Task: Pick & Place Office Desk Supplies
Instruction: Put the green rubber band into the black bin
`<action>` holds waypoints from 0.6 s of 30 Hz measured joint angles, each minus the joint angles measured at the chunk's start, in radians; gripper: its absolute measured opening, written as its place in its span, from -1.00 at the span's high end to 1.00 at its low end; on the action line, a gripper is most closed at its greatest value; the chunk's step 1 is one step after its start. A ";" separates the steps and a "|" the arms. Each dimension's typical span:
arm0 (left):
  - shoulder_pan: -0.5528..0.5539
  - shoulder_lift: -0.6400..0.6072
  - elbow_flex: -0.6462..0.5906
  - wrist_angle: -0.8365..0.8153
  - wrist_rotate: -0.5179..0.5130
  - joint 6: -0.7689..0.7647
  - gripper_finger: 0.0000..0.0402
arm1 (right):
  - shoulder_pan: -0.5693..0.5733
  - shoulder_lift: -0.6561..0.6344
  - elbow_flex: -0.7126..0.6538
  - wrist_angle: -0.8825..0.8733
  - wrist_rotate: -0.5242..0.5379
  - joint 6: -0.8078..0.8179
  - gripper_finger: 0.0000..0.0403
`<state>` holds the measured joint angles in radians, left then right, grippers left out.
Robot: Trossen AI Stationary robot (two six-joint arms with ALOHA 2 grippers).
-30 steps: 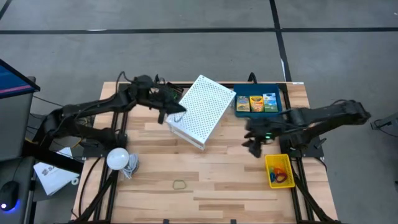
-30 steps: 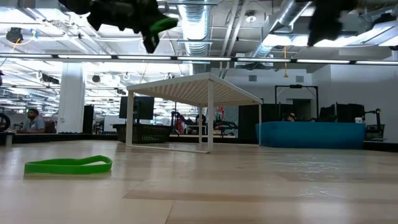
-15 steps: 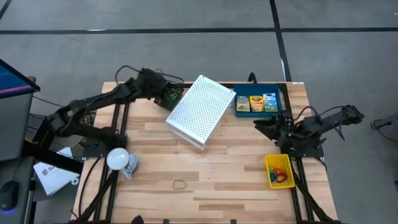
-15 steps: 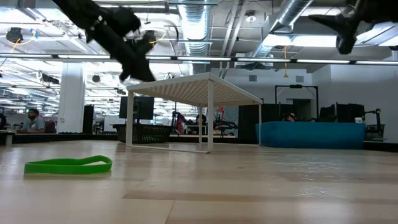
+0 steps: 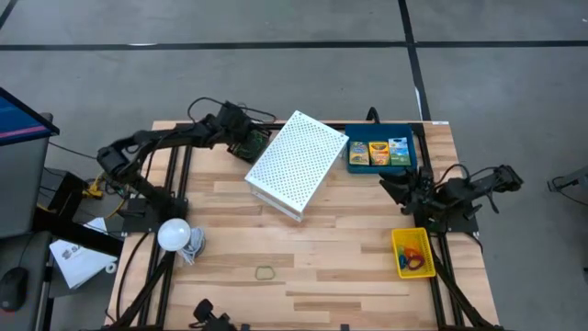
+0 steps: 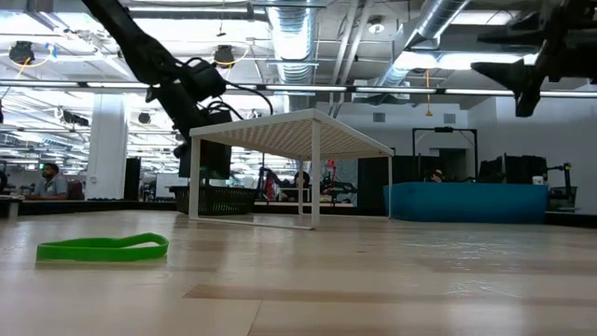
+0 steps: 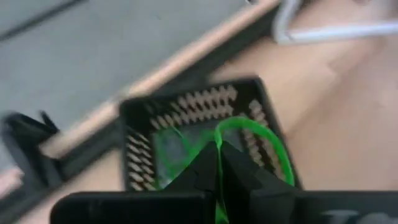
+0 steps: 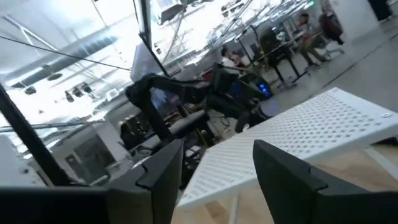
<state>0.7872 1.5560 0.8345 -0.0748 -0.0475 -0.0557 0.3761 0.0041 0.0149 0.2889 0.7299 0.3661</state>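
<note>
My left gripper [image 5: 245, 144] is over the black mesh tray [image 7: 186, 118] at the table's far left, beside the white perforated riser [image 5: 294, 165], and is shut on a green rubber band [image 7: 258, 134]. My right gripper [image 8: 211, 165] hangs open near the right edge [image 5: 393, 187], lifted off the table and pointing about level, with nothing between its fingers. A blue tray [image 5: 412, 138] holds three crayon packs [image 5: 378, 153]. Near the right front, a yellow tray [image 5: 401, 241] holds red-orange-handled scissors and small blue and green things. Another green band [image 5: 265, 272] lies flat on the table near the front. My left gripper pinches the green rubber band at one spot on its loop [image 7: 218, 138] between its shut fingertips. The fingers slant down from the table's left. The rest of the loop sticks out ahead of them over the inside of the black tray; whether it touches the tray bottom I cannot tell.
A white round bulb-like object [image 5: 175, 234] lies at the left front. The white riser stands on thin legs [image 6: 315, 177] in the middle of the table. Bare wood lies between the riser and the front edge.
My left gripper has gone down and toward the table's far-left corner with the green band, from high beside the riser to just over the black tray, still shut. My right gripper has drawn back toward the right edge and tipped up from pointing down to about level, staying open.
</note>
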 joint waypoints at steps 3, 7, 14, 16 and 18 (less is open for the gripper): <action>0.027 0.007 0.001 0.012 -0.007 0.006 0.99 | -0.021 0.000 -0.006 -0.072 -0.006 0.038 0.04; 0.047 0.007 0.001 0.005 -0.009 0.026 0.98 | -0.047 0.000 -0.006 -0.095 -0.032 0.030 0.04; 0.052 0.007 0.001 -0.007 0.010 0.032 0.69 | -0.096 -0.001 -0.007 -0.148 -0.146 0.018 0.04; 0.052 0.004 0.001 -0.033 0.020 0.055 0.58 | -0.106 -0.001 -0.007 -0.170 -0.201 0.019 0.04; 0.048 0.002 0.001 -0.059 0.022 0.081 0.48 | -0.120 -0.001 -0.007 -0.195 -0.253 0.019 0.04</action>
<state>0.8352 1.5578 0.8352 -0.1336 -0.0257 0.0251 0.2561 0.0026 0.0082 0.0943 0.4765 0.3847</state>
